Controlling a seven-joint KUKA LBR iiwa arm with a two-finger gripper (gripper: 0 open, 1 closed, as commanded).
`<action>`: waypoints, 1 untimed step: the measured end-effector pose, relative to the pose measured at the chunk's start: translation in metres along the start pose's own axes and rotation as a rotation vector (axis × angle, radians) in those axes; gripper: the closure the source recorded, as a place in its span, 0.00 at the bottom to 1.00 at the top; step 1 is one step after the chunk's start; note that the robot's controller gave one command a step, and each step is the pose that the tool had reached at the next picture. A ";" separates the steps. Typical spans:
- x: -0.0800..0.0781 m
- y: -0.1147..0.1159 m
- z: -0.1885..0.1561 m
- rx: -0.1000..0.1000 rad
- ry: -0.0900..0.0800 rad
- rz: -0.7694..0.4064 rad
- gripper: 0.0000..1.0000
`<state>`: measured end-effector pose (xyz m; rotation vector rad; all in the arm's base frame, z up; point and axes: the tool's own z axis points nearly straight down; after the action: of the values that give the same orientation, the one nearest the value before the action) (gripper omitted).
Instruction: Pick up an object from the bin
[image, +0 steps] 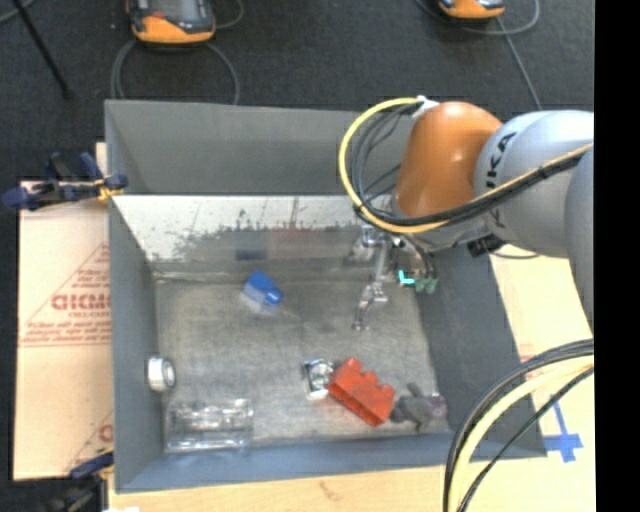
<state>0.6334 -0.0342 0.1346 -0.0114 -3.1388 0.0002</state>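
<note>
My gripper (372, 296) hangs over bare floor in the back right part of the bin, with nothing seen in it. A small blue-and-clear object (262, 292) lies to its left near the back wall. A red toy brick (362, 392) lies toward the front, below the gripper. A small shiny silver piece (318, 377) touches the brick's left end. A dark grey object (420, 407) sits at the brick's right, in the front right corner.
A clear plastic box (208, 423) lies in the front left corner, with a small white roll (160, 374) against the left wall above it. The arm with its orange cover and cables leans over the bin's right rim.
</note>
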 end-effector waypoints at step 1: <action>0.051 0.004 0.009 0.001 -0.002 -0.111 0.00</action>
<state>0.5821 -0.0295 0.1257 0.1622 -3.1364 0.0012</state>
